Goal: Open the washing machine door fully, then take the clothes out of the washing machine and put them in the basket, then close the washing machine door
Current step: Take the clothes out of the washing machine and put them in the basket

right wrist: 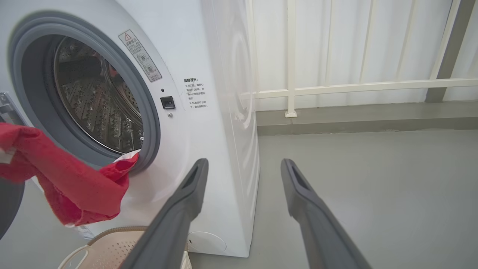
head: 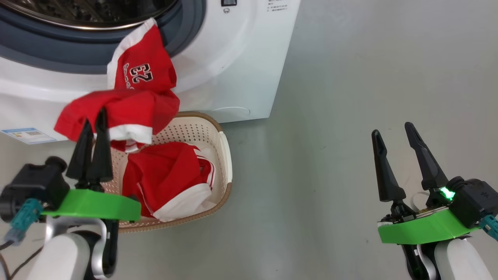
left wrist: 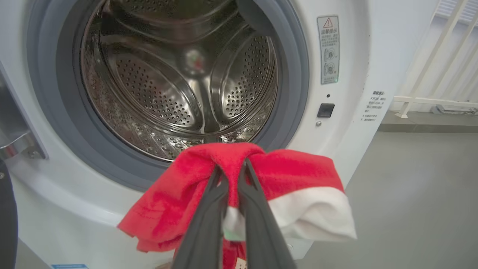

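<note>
The white washing machine (head: 241, 58) stands with its drum (left wrist: 179, 74) open and bare inside. The washing machine door is swung away to the left, and only a dark piece of its rim (left wrist: 6, 220) shows. My left gripper (head: 95, 121) is shut on a red garment (head: 136, 105) with white trim and a number. The garment hangs above the basket (head: 227, 155), its far end still draped over the grey rubber ring (head: 186, 23). Another red and white garment (head: 167, 175) lies in the basket. My right gripper (head: 392, 130) is open over the floor, well to the right.
Grey floor (head: 350, 97) spreads to the right of the machine and basket. A white railing (right wrist: 336, 87) and wall stand behind the machine's right side. The basket sits tight against the machine's front.
</note>
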Available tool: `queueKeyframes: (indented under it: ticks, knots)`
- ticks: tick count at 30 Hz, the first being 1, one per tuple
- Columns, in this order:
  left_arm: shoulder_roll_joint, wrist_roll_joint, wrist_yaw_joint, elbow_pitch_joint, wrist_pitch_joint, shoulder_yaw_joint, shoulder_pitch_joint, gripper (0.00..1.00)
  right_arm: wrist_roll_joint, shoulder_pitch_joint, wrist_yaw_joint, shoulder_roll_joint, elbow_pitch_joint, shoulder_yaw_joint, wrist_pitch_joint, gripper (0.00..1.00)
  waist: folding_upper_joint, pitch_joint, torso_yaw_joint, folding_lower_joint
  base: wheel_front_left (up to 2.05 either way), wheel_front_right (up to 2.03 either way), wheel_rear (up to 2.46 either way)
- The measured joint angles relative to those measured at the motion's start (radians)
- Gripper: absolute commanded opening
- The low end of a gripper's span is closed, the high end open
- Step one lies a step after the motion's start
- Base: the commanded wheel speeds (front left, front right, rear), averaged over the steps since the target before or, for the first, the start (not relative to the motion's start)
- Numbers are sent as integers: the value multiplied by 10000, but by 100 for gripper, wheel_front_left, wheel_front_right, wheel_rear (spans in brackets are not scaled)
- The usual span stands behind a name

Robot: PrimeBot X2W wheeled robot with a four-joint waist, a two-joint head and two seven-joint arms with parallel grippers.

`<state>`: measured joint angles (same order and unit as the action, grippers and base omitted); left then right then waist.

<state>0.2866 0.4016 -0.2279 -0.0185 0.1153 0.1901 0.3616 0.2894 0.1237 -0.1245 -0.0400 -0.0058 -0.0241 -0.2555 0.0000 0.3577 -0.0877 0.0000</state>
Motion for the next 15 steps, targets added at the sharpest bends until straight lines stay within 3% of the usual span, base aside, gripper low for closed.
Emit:
queueKeyframes:
  ticks: [8, 15]
  knots:
    - [-343, 474, 451, 2345, 445, 86, 150, 0, 0, 21, 0, -2, -21, -134, 0, 100, 0, 321, -135, 0, 0, 0, 0]
    - [-761, 685, 907, 4704, 813, 174, 1217, 0, 12, 72, 0, -2, -17, -222, 0, 100, 0, 754, -274, 0, 0, 0, 0]
